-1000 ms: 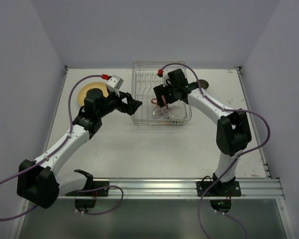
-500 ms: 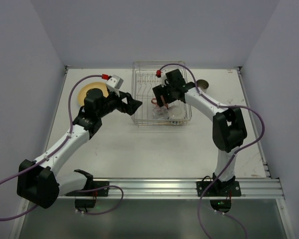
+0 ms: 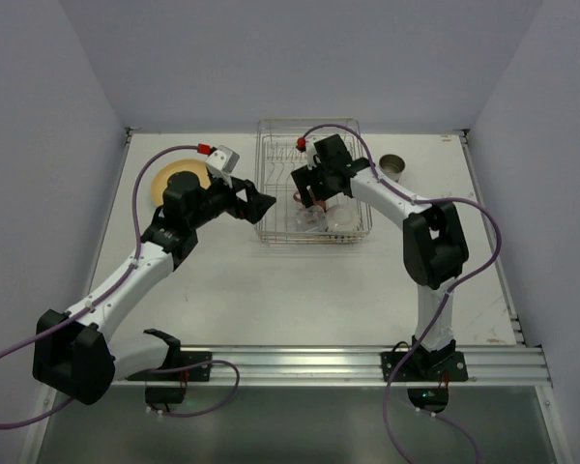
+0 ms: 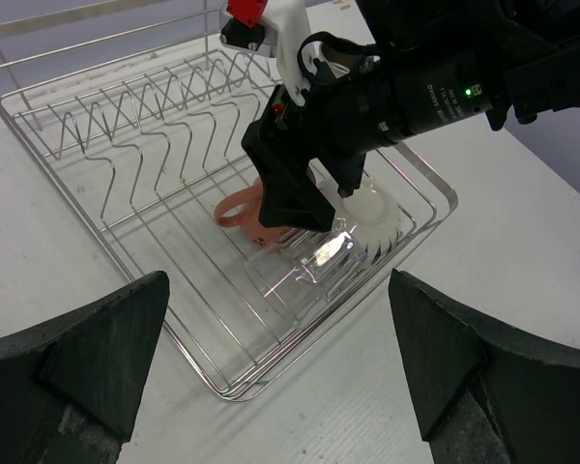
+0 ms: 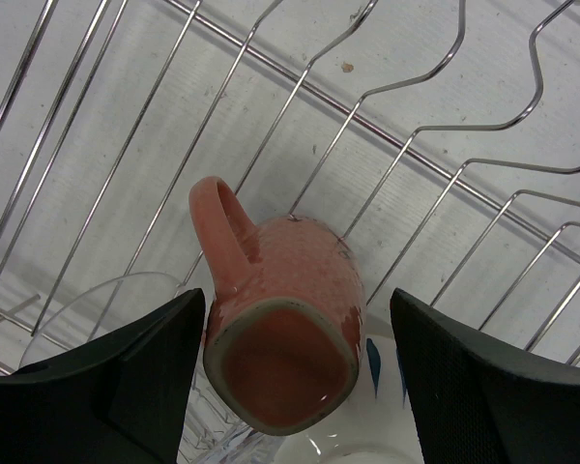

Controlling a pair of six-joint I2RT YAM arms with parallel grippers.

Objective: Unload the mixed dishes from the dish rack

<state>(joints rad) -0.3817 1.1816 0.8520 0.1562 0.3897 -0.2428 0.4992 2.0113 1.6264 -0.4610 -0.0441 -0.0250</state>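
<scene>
The silver wire dish rack (image 3: 262,179) stands at the back middle of the table. In it lie a pink handled mug (image 5: 285,329), a small clear glass (image 4: 314,261) and a white cup (image 4: 377,217). My right gripper (image 5: 298,324) is down inside the rack, open, one finger on each side of the mug's rim end; it also shows in the top view (image 3: 309,196). My left gripper (image 3: 268,203) is open and empty, just off the rack's near left corner (image 4: 234,394). A yellow-orange plate (image 3: 174,181) lies on the table at the left. A metal cup (image 3: 392,165) stands right of the rack. The blue and purple plates are not in view.
The rack's upright plate prongs (image 4: 145,121) stand empty on its far side. The right arm's forearm (image 3: 387,198) reaches over the rack's right edge. Walls close the table at the back and both sides.
My right gripper has moved left and lower in the rack, over the pink mug, and the arm's elbow has swung left. The left arm has not moved.
</scene>
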